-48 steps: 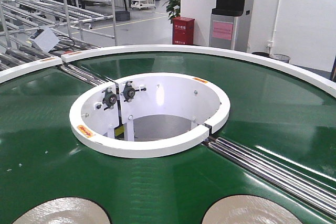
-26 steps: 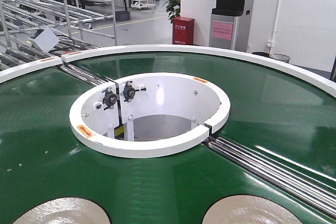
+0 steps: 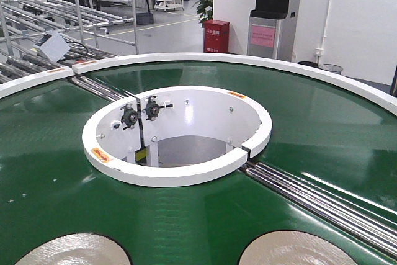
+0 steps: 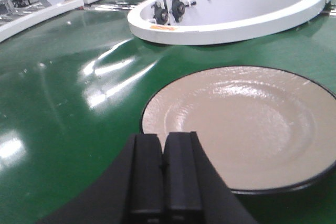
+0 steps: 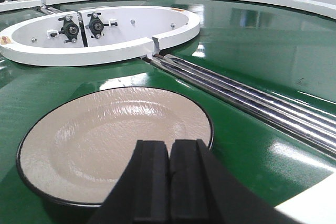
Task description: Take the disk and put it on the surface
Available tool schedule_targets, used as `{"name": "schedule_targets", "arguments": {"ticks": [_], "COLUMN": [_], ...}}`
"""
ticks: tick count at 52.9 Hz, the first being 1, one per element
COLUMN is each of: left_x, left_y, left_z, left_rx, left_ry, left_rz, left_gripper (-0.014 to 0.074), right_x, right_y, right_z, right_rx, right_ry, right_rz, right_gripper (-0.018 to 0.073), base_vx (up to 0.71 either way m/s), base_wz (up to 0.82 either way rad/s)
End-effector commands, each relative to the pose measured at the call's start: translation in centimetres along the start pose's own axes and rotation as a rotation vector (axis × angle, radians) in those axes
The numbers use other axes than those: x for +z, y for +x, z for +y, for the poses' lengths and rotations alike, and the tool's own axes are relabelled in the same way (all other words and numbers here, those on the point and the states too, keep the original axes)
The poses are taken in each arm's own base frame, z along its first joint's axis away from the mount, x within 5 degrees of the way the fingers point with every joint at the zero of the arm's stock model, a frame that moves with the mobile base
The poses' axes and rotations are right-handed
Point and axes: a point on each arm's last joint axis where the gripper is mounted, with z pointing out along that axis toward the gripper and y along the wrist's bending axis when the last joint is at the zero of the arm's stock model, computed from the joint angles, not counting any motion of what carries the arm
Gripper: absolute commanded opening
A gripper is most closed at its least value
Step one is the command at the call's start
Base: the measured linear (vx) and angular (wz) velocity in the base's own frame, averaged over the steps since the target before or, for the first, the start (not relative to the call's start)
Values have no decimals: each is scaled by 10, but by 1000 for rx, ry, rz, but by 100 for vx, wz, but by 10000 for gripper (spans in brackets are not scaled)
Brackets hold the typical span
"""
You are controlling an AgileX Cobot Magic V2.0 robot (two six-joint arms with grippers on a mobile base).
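Two disks, beige plates with black rims, lie flat on the green conveyor belt [image 3: 56,172]. They show at the bottom of the front view as the left disk [image 3: 71,249] and the right disk [image 3: 298,249]. In the left wrist view the left disk [image 4: 247,124] lies just ahead of my left gripper [image 4: 163,139], which is shut with nothing in it, its tips over the disk's near left edge. My right gripper [image 5: 169,144] is also shut and empty, its tips over the near edge of the right disk [image 5: 105,135]. The surface is in view.
A white inner ring [image 3: 177,175] with two black bearings [image 3: 141,113] surrounds the belt's central hole. Metal rollers [image 5: 252,103] cross the belt to the right of the right disk. The white outer rim [image 5: 315,203] lies near the right gripper. Metal racks [image 3: 62,10] stand behind.
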Motion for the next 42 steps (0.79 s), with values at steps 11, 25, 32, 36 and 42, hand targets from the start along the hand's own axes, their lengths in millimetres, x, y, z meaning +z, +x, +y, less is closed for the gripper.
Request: {"name": "schedule_targets", "arguments": {"ticks": [11,25,32,36,42], "left_x": [-2,-11,-33,-49,-51], "left_y": [-13,-39,-91,-137,-206], "left_z": [3,9,13,16,22], "left_rx": [-177,-204,-188,-91,-20], "left_ry": [-21,-58,-57,-79,-95], "left_rz": [-191,-435,-587,-645,-657], "left_gripper": [1,1,1,1,1], "right_x": [0,-7,-28,-45,-56], "right_y": [-6,-34,-85,-129,-200], "right_z": [1,6,8,11,15], "right_rx": [-15,-9,35,14,-74], "right_ry": [-17,-62,-72,-67,-38], "right_rz": [-116,-377,-508,-572,-627], "right_gripper": [-9,-9,-9,-9,-9], "base_vx": [0,0,0,0,0], "base_wz": [0,0,0,0,0]}}
